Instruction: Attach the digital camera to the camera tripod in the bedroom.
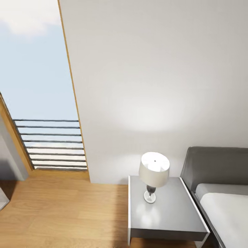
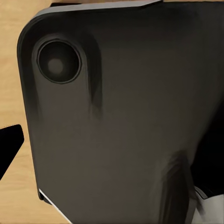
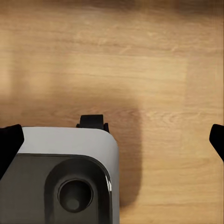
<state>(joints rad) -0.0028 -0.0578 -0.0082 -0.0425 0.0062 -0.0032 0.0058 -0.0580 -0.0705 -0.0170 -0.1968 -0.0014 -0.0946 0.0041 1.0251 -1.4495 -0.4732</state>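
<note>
Bedroom (image 1: 155, 86) corner, lit lamp (image 1: 154, 174) on grey nightstand (image 1: 165, 213); writing perhaps none legible

My base shows below my left jaws as a broad dark grey shell (image 2: 121, 126) with rounded corners, a pale grey edge and a round recessed socket (image 2: 58, 61) near one corner. Below my right jaws the same body has a light grey rim (image 3: 70, 140) around a dark panel, another round socket (image 3: 74, 195) and a small black bracket (image 3: 92, 121) at its edge. My fingertips (image 3: 9, 144) are plain matt black
</note>
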